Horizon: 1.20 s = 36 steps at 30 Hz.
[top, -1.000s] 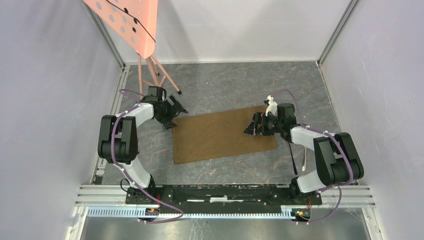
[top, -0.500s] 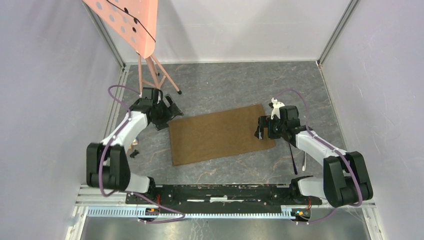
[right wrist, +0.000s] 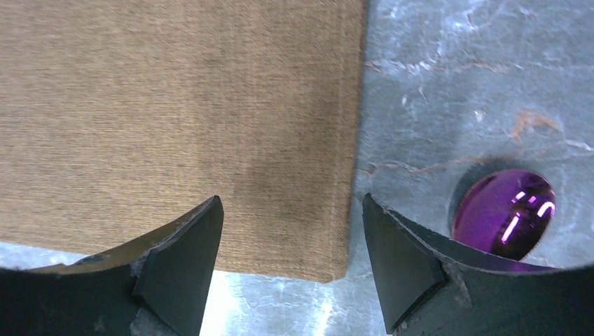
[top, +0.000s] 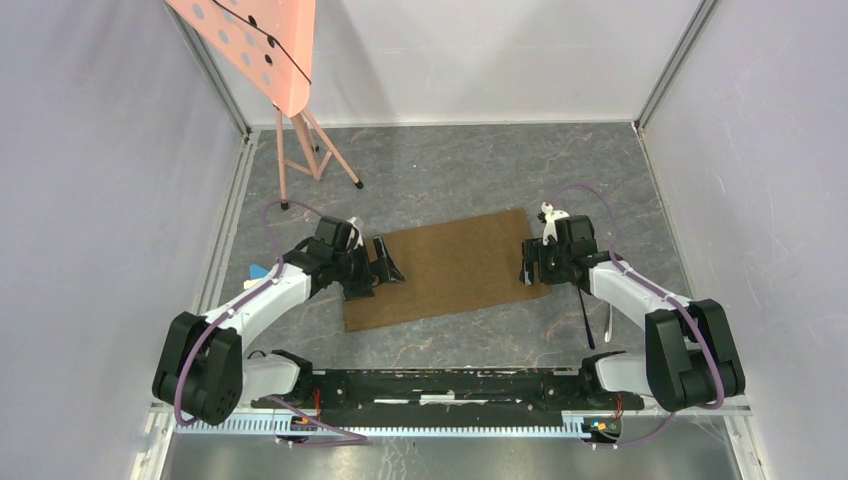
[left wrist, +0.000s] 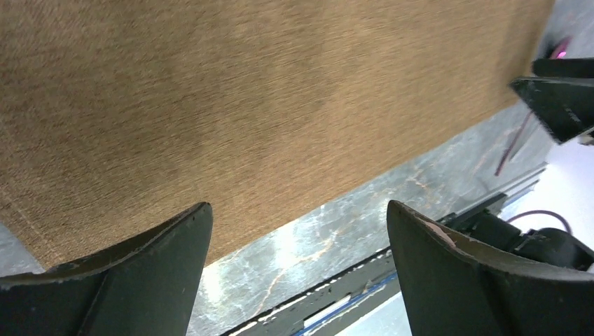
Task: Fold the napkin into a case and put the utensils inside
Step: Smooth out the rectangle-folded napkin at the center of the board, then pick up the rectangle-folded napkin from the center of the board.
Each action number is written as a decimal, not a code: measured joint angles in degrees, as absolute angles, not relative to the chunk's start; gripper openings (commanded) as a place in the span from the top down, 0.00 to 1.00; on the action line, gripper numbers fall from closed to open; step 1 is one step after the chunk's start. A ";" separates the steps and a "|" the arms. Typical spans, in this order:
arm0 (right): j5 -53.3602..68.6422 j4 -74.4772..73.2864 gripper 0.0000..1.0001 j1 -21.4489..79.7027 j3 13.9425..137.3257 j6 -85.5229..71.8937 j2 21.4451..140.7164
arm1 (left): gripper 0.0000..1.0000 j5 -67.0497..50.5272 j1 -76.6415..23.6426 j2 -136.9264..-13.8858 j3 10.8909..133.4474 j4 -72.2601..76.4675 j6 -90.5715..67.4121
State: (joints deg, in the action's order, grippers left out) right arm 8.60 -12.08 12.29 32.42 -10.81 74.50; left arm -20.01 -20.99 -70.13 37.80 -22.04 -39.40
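Now the napkin [top: 450,265] lies flat and unfolded on the tabletop [top: 470,170], a plain tan-brown weave with a thin hem. My left gripper [left wrist: 298,217] gapes wide over its left edge; my right gripper [right wrist: 291,210] stands open astride its near right corner.

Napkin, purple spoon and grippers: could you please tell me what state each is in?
Napkin: unfolded, lying flat on the table.
Purple spoon: lying on the table right of the napkin, ungripped.
Left gripper: open, over the napkin's left end.
Right gripper: open, over the napkin's right edge.
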 measured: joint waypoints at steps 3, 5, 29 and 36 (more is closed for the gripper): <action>6.31 -14.35 0.24 12.56 33.01 -10.37 74.50 | 0.00 -18.17 -21.89 -70.74 35.64 -21.76 -39.42; 5.15 -16.08 0.25 12.91 34.28 -10.15 74.63 | 0.00 -15.97 -21.89 -71.61 35.14 -22.41 -39.42; 4.47 -39.05 0.52 12.62 72.07 -3.90 104.79 | 0.00 -17.10 -21.89 -54.37 32.45 -25.43 -39.42; 5.78 -41.63 0.50 11.55 72.66 -2.42 107.66 | 0.00 -18.48 -21.89 -53.58 32.47 -26.85 -39.40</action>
